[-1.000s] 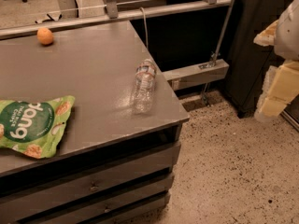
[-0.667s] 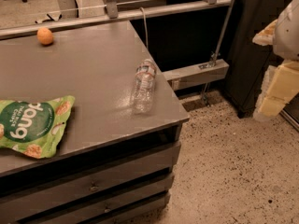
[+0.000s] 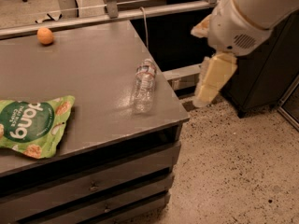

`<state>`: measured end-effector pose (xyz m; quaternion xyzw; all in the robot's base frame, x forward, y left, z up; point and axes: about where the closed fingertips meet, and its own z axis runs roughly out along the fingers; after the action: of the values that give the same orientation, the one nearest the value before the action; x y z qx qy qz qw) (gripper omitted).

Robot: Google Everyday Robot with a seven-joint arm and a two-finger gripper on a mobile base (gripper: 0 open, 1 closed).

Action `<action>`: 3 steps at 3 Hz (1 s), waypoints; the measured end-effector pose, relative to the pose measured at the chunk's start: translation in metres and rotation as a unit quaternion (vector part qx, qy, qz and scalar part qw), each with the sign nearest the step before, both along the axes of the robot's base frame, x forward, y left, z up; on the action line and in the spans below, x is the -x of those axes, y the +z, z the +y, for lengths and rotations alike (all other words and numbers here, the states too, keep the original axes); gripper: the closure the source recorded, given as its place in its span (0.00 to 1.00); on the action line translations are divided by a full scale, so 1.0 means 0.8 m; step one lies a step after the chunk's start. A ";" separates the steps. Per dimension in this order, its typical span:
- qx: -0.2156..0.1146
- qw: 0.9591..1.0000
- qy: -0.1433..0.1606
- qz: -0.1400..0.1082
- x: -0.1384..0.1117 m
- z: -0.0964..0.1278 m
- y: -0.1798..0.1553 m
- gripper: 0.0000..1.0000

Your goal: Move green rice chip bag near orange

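The green rice chip bag (image 3: 30, 126) lies flat at the table's front left, partly cut off by the left edge. The orange (image 3: 45, 35) sits at the table's far left, well apart from the bag. My gripper (image 3: 199, 66) hangs off the white arm at the upper right, in the air beyond the table's right edge and to the right of the water bottle. Its cream fingers (image 3: 214, 78) stand apart and hold nothing. It is far from both the bag and the orange.
A clear plastic water bottle (image 3: 144, 84) lies on its side near the right edge of the grey table (image 3: 93, 69), which has drawers below. A metal rail runs behind the table. A dark cabinet (image 3: 266, 73) stands at the right on the speckled floor.
The arm and gripper have moved left and closer to the table's right edge, filling more of the view. The bag, orange and bottle have not moved.
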<state>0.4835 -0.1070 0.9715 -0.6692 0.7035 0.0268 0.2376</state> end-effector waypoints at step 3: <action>-0.131 0.986 0.101 -0.015 -0.041 0.167 -0.018 0.00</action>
<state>0.5165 0.0267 0.9569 -0.7002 0.6190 0.1326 0.3300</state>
